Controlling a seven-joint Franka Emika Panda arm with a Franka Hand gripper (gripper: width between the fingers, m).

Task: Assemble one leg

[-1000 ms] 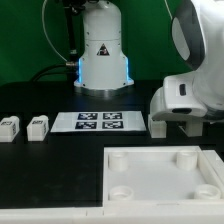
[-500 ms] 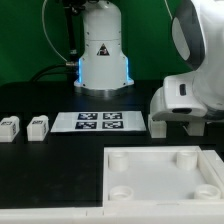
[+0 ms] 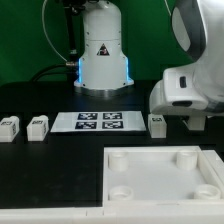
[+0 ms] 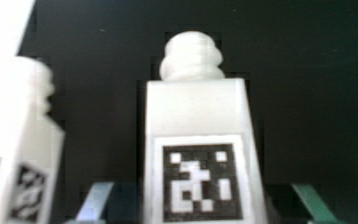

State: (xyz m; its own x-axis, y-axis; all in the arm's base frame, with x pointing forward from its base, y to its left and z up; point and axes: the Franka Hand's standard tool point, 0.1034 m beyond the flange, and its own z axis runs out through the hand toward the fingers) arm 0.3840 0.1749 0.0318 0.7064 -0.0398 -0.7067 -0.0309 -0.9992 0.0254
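Two white legs lie at the exterior view's left. A third leg stands next to the arm's hand, its tag showing. In the wrist view a leg stands upright between the fingers, tag facing the camera and a rounded peg on its far end. Another leg stands beside it. My gripper is closed on the leg, and its dark pads are against the leg's sides. In the exterior view the gripper hangs low over the table, and the leg between the fingers is partly hidden by the hand.
The large white panel with round corner sockets lies in front. The marker board lies in the middle of the black table. The robot's white base stands behind it.
The hand has risen a little. This uncovers the tag of the leg beside it. The leg in the gripper has risen a little; the other legs, panel and marker board have not moved.
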